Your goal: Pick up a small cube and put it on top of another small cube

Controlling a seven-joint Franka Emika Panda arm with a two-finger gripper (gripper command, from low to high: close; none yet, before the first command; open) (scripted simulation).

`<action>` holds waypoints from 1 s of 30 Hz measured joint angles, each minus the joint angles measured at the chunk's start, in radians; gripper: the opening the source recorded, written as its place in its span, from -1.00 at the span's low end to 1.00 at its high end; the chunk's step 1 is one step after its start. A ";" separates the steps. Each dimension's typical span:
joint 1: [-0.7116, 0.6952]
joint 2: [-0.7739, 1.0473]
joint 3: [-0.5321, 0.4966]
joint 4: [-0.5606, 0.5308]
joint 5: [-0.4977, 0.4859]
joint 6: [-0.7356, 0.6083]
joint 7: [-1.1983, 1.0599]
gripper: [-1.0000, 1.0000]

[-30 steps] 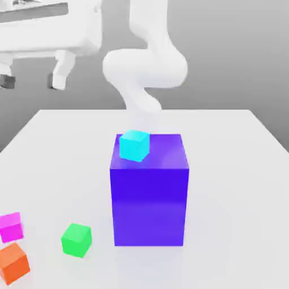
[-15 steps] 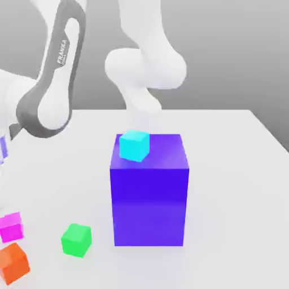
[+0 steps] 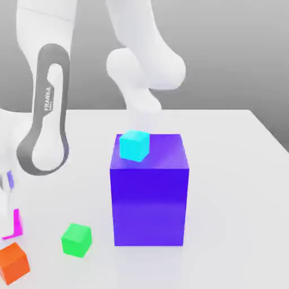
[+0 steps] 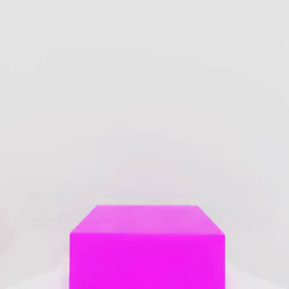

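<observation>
Down since the last frame: white gripper (image 3: 7, 213) now at the small magenta cube (image 4: 147, 261). Cube sits centred left to right in the hand view.

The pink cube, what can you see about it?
The pink cube is small, bright and all one colour, with flat sides, straight edges and a smooth look, maybe plastic. In the hand view a lighter face and a brighter face meet at an edge. It sits flat on the pale table, near the orange cube. In the exterior view, the robot's white hand covers much of it, right down at the cube.
</observation>
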 joint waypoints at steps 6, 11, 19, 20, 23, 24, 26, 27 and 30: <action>0.029 -0.067 0.003 -0.027 0.012 -0.054 0.074 -1.00; 0.051 -0.088 0.023 -0.043 0.053 -0.068 0.137 -1.00; 0.092 -0.132 0.044 -0.070 0.087 -0.086 0.261 -1.00; 0.097 -0.139 0.047 -0.074 0.088 -0.087 0.278 -1.00; 0.117 -0.158 0.048 -0.085 0.090 -0.092 0.332 -1.00; 0.123 -0.165 0.049 -0.089 0.089 -0.094 0.352 -1.00; 0.135 -0.179 0.052 -0.096 0.085 -0.097 0.392 -1.00; 0.141 -0.186 0.052 -0.100 0.081 -0.098 0.413 -1.00; 0.157 -0.207 0.056 -0.112 0.067 -0.101 0.477 -1.00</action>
